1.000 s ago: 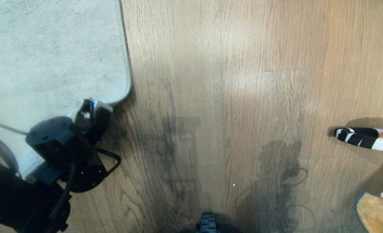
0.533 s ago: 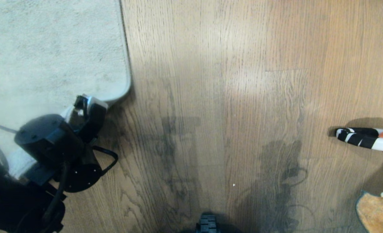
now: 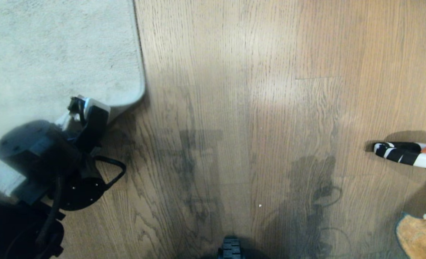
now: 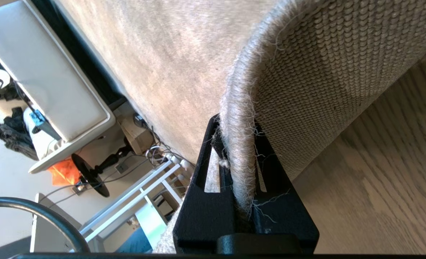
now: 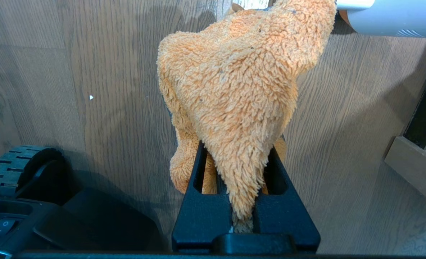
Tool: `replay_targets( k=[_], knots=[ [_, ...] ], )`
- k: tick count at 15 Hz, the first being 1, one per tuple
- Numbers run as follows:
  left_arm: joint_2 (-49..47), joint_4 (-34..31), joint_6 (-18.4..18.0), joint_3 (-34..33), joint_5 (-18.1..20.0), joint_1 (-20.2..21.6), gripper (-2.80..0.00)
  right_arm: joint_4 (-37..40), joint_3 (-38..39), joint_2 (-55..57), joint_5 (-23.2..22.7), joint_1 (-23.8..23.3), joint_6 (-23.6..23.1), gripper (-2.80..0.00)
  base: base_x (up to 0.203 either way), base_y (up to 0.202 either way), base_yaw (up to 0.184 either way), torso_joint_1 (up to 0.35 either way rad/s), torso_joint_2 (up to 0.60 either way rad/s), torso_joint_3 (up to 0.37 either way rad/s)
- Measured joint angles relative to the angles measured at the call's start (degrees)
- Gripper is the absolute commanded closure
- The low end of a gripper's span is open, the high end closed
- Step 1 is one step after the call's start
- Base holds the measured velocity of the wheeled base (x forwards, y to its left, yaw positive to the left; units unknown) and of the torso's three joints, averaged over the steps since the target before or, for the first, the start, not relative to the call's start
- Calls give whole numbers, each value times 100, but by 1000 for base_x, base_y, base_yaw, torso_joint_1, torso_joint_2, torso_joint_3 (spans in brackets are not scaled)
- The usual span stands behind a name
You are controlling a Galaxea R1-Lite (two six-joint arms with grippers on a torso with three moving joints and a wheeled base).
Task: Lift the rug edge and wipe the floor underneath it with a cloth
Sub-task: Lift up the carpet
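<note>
The left tool (image 4: 240, 172) is seen clenched on the rug edge (image 4: 240, 118), the fringed border being pinched between its two black fingers (image 4: 202, 201). In the left wrist view the rug edge is raised off the floor (image 4: 385, 172) and curled over, so that the tan woven backing (image 4: 328, 72) is turned towards the planks, while the pale grey pile falls away on the far side of the fold. In the head view the left tool (image 3: 81, 108) is placed at the near side of the rug's rounded corner (image 3: 134, 97), with the arm's dark body (image 3: 36, 158) lying partly over the rug and partly over the floor (image 3: 234, 108).

The right tool (image 5: 243, 187) is seen clamped on the cloth (image 5: 234, 90), a fluffy orange rag that is bunched between the fingers and hangs above the floor. Relative to the rug corner, the cloth (image 3: 420, 235) is found well apart, far across the bare planks, at the lower right border of the head view. A white, black and orange striped object (image 3: 403, 153) lies on the floor near the cloth. A black ribbed wheel (image 5: 15, 165) is visible beside the right tool.
</note>
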State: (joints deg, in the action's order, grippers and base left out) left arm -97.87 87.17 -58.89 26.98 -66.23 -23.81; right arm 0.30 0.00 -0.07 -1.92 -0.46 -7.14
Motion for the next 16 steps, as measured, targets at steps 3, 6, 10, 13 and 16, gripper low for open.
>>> replay_targets(
  k=[3, 6, 10, 13, 16],
  knots=[
    [163, 1, -4, -41, -11, -2, 0, -1, 0, 0, -2, 0, -1, 0, 0, 0, 0, 0, 0, 0],
    [239, 1, -4, -61, -11, -2, 0, -4, 0, 0, -4, 0, -1, 0, 0, 0, 0, 0, 0, 0],
    [317, 1, -12, -99, 6, -26, 0, -2, 0, 0, -6, -2, -1, 0, 0, 0, 0, 0, 0, 0],
    [360, 3, -12, -135, 6, -28, 0, -1, 0, 0, -4, -2, 1, 0, 0, 0, 0, 0, 0, 0],
    [397, 4, -12, -187, 11, -28, 0, -4, 0, 0, -6, 0, 1, 0, 0, 0, 0, 0, 0, 0]
  ],
)
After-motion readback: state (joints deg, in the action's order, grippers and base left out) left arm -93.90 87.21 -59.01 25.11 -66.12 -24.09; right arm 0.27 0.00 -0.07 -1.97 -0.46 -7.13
